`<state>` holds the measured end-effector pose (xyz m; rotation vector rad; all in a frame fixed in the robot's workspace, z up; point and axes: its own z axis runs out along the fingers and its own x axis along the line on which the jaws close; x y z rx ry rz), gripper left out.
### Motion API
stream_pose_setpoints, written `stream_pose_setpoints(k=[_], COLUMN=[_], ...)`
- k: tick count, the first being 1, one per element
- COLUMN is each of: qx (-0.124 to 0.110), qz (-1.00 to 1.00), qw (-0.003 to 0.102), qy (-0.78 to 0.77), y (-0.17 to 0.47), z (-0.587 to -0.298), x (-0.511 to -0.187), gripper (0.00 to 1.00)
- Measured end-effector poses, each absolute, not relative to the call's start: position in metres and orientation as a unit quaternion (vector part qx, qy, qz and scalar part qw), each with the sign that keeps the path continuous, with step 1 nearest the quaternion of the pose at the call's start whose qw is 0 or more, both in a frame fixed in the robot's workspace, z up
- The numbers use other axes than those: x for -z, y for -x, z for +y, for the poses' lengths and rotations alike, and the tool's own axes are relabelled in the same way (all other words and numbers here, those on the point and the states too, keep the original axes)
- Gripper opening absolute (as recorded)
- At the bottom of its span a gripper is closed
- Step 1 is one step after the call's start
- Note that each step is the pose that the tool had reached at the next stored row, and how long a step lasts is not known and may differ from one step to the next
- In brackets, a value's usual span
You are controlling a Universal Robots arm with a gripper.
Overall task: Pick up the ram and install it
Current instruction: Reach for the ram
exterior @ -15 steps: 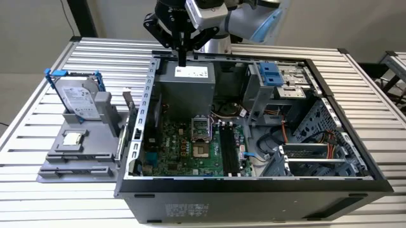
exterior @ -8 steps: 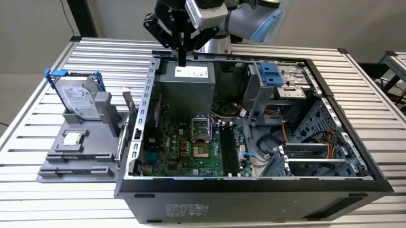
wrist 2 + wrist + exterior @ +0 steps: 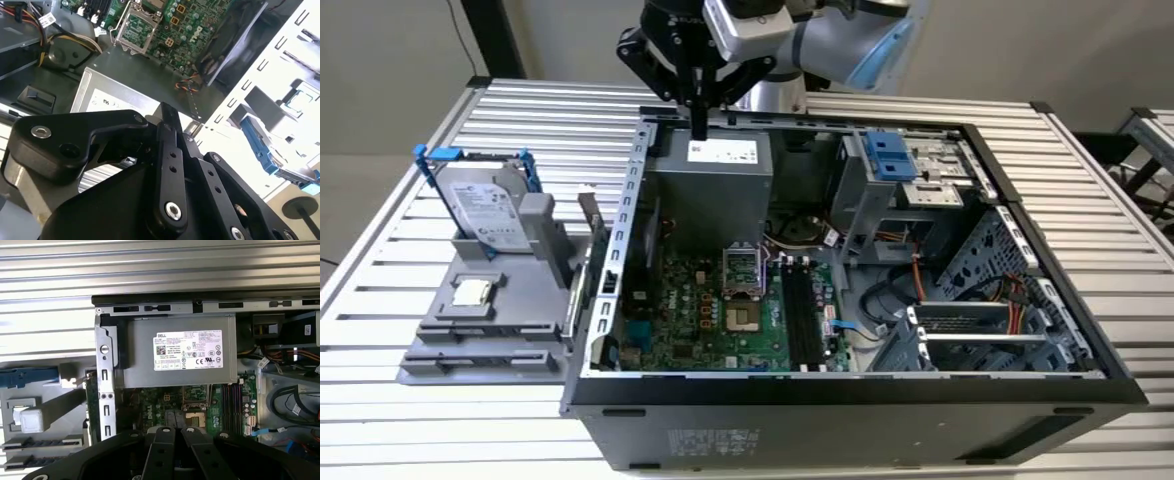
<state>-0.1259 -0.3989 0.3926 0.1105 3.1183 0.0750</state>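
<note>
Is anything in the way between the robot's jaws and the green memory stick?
Sideways, yes: the open computer case's perforated metal wall. The gripper hangs over the grey power supply box inside; the thin green ram stick stands on edge in the grey plastic holder just outside that wall. From above, nothing visible blocks it.

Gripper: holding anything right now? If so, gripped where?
Nothing is held. The gripper hangs over the power supply at the back of the open computer case, fingers shut together with nothing between them.
</note>
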Motion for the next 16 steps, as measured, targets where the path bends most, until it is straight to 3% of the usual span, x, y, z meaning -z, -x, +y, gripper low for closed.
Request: stream_pose_setpoints(k=[16], qx=[-0.024], qz=[0.999], qw=[0.01], qy=[-0.035], y=[0.145], z=[-0.399], x=[-0.393], gripper=[0.0])
